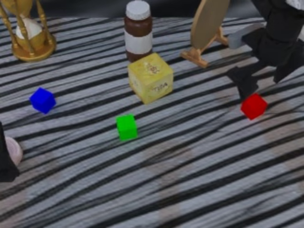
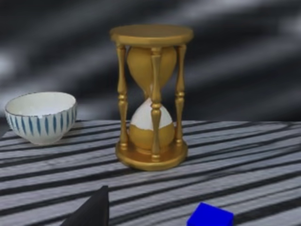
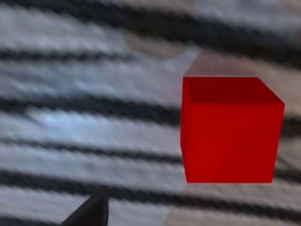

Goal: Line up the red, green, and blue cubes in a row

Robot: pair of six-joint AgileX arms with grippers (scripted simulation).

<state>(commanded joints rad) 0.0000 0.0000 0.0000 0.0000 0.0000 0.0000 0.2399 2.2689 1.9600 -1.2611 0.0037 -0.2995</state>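
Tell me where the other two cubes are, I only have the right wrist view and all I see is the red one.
Observer: In the top view, the green cube sits near the table's middle, well to the left of the red cube.
Operator: And the blue one?
Observer: The blue cube is farther left again, near the left side and apart from the others.
Operator: Is anything standing between them?
Observer: A yellow printed box stands just behind the green cube, off the line between the cubes. The right gripper is just behind the red cube, and the left gripper is parked at the left edge.
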